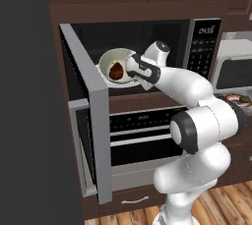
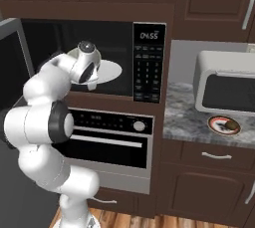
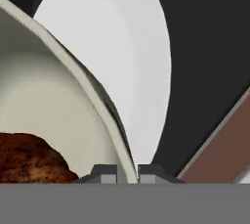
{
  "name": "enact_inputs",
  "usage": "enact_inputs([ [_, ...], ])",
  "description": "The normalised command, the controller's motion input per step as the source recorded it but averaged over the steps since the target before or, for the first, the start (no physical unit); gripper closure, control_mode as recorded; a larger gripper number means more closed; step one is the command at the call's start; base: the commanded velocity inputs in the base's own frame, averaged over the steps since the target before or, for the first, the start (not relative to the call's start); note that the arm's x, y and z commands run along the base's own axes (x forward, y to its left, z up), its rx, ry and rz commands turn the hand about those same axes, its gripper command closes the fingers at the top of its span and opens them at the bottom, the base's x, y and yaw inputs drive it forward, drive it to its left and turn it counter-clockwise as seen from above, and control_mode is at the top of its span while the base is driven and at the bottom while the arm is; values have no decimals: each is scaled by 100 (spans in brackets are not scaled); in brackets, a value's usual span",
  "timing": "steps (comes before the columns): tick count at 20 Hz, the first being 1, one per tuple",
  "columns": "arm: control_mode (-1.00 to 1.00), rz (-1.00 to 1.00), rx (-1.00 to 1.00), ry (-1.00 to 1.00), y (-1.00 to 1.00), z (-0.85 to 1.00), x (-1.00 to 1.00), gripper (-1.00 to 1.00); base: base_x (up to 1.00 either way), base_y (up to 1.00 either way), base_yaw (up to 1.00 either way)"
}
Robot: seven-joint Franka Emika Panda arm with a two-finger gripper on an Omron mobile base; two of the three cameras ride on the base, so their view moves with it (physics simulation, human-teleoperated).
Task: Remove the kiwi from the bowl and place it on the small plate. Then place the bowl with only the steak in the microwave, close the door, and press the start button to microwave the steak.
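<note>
Left base view, left to right: the door [image 1: 91, 116] of the microwave [image 1: 147, 42] hangs swung wide open across the left-centre of the frame, grey frame edge toward camera. Just right of it, upper centre, the bowl [image 1: 109, 59] sits tilted inside the dark cavity, mouth facing the camera, the steak [image 1: 116, 70] dark red-brown in its lower part. A plain white disc [image 1: 123, 82] lies under and just beside the bowl on the cavity floor. The gripper [image 1: 129, 73] is at the bowl's right rim, arm reaching up from lower right. Keypad [image 1: 203, 47] at upper right of the frame. At the far right edge, mid-height, the small plate [image 1: 237, 99] is partly seen on the counter. Right base view: the arm's wrist at upper left covers the bowl, the white disc showing right of it inside the cavity; the oven [image 2: 107, 140] below at centre; white countertop oven [image 2: 226, 90] at right; the small plate sits lower right on the grey counter [image 2: 184, 117] with the kiwi [image 2: 230, 124] brown on it, well apart from the microwave. Hand view: bowl wall curves from upper left down to bottom centre, steak at lower left inside it, white disc behind at top centre. The two fingertips [image 3: 110, 173] at bottom centre are nearly together, pinched on the bowl's thin rim, one either side of it.
</note>
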Motion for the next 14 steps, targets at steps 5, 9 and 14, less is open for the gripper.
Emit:
enact_inputs([
  [5,-100,0,0,-8,0,2,-14,-100,0,0,0],
  [9,-100,0,0,-37,0,27,-66,-100,0,0,0],
  [14,-100,0,0,-39,-4,36,-94,-100,0,0,0],
])
